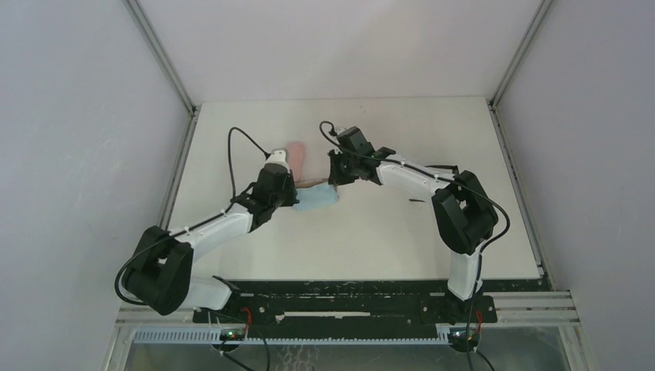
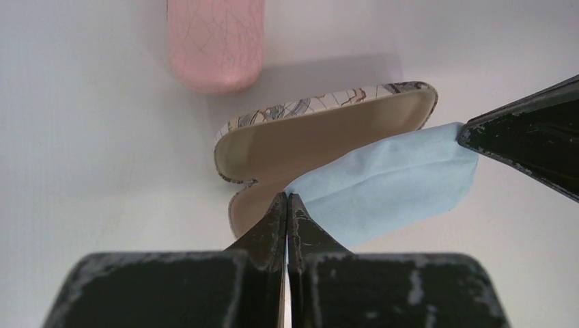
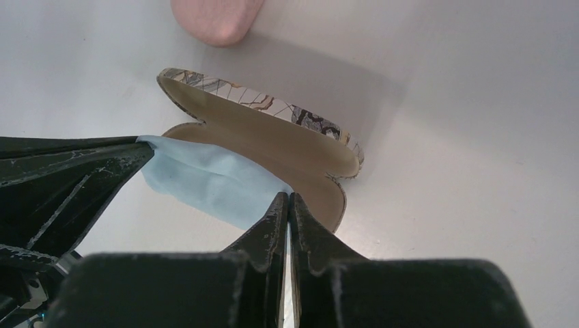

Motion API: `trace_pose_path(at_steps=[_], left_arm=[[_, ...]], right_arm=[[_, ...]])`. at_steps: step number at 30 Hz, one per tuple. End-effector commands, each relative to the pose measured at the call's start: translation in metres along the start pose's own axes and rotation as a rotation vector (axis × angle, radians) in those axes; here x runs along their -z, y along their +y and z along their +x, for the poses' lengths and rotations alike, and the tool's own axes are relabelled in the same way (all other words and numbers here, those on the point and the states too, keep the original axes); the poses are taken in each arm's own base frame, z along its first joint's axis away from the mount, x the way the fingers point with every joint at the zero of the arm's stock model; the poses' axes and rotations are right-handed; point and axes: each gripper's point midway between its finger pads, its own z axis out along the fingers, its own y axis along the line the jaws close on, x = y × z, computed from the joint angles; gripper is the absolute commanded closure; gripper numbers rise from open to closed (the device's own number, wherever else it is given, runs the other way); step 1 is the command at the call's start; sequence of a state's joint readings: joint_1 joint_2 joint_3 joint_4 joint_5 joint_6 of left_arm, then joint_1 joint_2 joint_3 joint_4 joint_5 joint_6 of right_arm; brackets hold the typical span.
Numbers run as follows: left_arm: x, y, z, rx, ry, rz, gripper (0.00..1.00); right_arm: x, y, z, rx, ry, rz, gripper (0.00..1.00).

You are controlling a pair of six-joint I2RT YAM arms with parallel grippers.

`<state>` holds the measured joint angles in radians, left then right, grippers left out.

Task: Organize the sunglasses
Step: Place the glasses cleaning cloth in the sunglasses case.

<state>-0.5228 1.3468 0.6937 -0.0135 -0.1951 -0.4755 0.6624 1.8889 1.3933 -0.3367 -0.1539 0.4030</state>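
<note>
I cannot make out the sunglasses in any view; a thin dark streak (image 1: 417,201) on the table beside the right arm is too small to identify. A light-blue cloth (image 2: 389,184) hangs stretched over an open grey-patterned case (image 2: 307,137) with a tan lining. My left gripper (image 2: 287,197) is shut on the cloth's near corner. My right gripper (image 3: 288,197) is shut on the opposite corner. From above, the left gripper (image 1: 297,195) and right gripper (image 1: 334,182) face each other across the cloth (image 1: 317,199).
A closed pink case (image 1: 296,157) lies just behind the open case, also seen as the pink case (image 2: 215,41) in the left wrist view. White table (image 1: 386,239) spreads to the front and right. Metal frame posts stand along the left and right table edges.
</note>
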Motion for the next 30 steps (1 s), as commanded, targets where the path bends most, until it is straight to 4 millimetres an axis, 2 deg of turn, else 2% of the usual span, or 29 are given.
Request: trace_pose_path(at_steps=[1,6,16,30], left_arm=[[-0.003,-0.017,-0.037,-0.005,-0.085,0.052,1.00],[-0.010,-0.017,-0.037,0.000,-0.079,0.052,1.00],[-0.019,-0.013,-0.035,0.003,-0.075,0.034,1.00],[-0.024,-0.007,-0.035,-0.020,-0.075,0.013,1.00]], right_arm=[[0.002,0.010,-0.028,0.016,-0.061,-0.032,1.00],[-0.004,0.008,-0.032,0.014,-0.059,-0.025,1.00],[-0.016,-0.003,-0.027,0.002,-0.032,-0.009,1.00],[-0.022,-0.010,-0.024,-0.004,-0.024,0.007,1.00]])
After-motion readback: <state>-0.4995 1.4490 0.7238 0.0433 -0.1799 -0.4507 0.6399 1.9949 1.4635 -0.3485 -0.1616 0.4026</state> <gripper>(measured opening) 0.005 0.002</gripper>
